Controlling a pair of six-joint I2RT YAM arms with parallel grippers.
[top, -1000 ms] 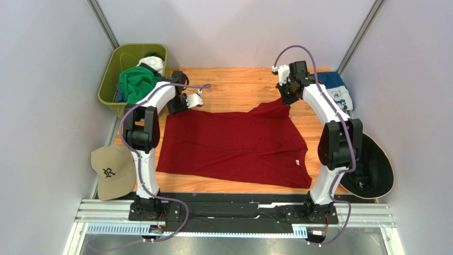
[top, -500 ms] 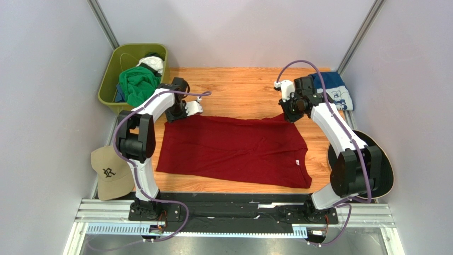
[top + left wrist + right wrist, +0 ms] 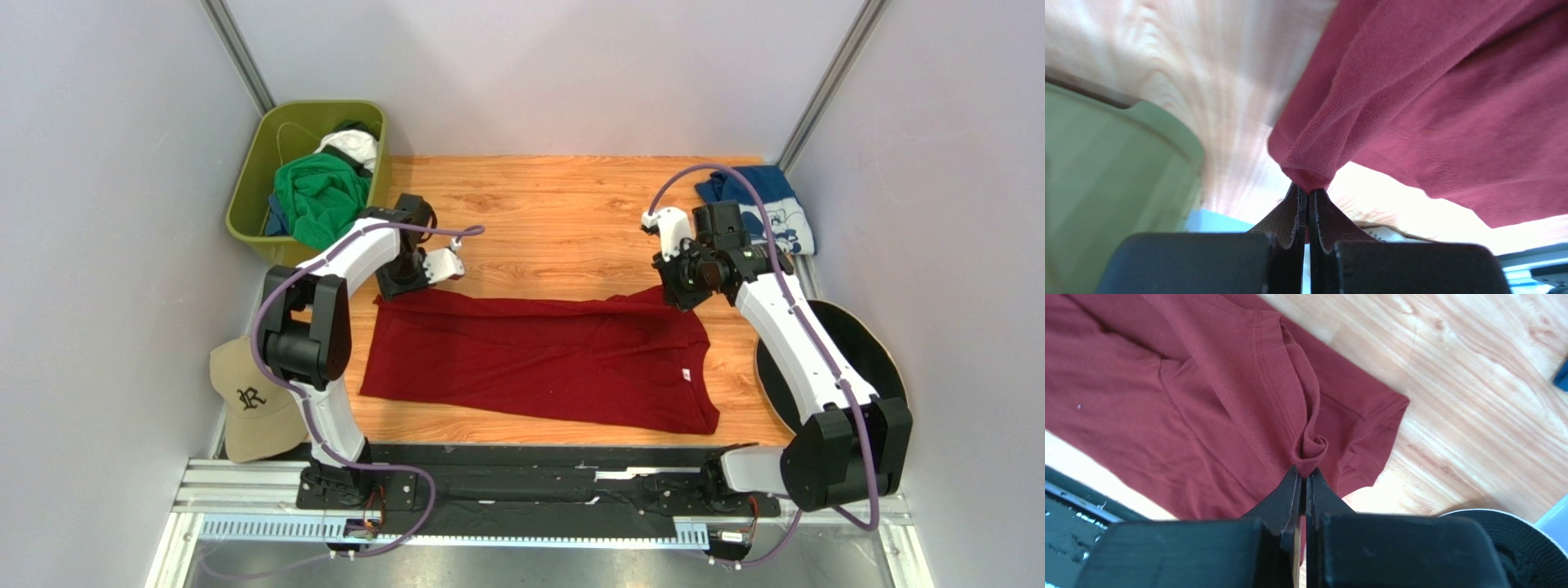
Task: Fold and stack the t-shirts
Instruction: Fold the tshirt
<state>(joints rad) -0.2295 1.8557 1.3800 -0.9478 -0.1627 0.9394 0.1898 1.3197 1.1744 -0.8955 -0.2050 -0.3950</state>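
The dark red t-shirt (image 3: 540, 361) lies across the wooden table, its far edge pulled toward the near side. My left gripper (image 3: 395, 289) is shut on its far left corner (image 3: 1309, 174), lifted a little. My right gripper (image 3: 678, 294) is shut on its far right corner (image 3: 1310, 450). The navy-blue t-shirt (image 3: 761, 208) with white print lies folded at the far right. The green t-shirt (image 3: 317, 196) sits crumpled in the green bin (image 3: 252, 202) at the far left.
A tan baseball cap (image 3: 258, 398) lies off the table's left side. A black basket stands at the right edge, also in the right wrist view (image 3: 1511, 551). White cloth (image 3: 350, 145) tops the bin. Grey walls enclose the table.
Both grippers have moved toward the near side with the red shirt's far corners, drawing its far edge over the body. The shirt now shows as a narrower band.
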